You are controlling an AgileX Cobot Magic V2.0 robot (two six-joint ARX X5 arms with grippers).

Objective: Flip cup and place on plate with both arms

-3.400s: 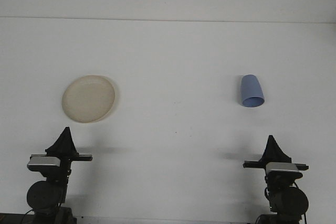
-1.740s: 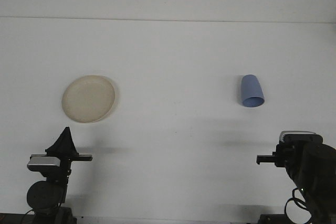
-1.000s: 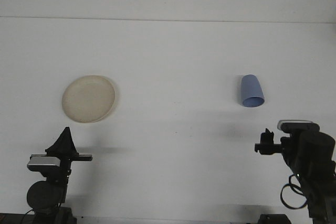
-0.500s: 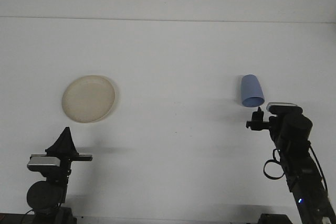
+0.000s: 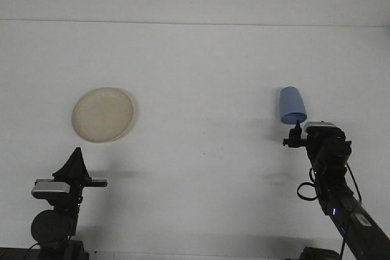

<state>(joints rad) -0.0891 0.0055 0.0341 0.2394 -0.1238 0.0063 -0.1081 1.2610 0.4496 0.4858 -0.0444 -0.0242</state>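
Plastic is the likeliest material for the small blue tapered cup, which lies on its side on the white table, wide mouth towards me and narrow base away, on the right side and well apart from the round cream-coloured plate at the left. I judge it light, stiff and fairly slick, so a hard pinch could squirt it away or roll it; the tapered side wall near the wider part looks the safest place to hold. The right gripper hovers just beside the cup's rim, not touching it, and I cannot tell how its fingers stand. The left gripper rests parked near its base, fingertips together in a point.
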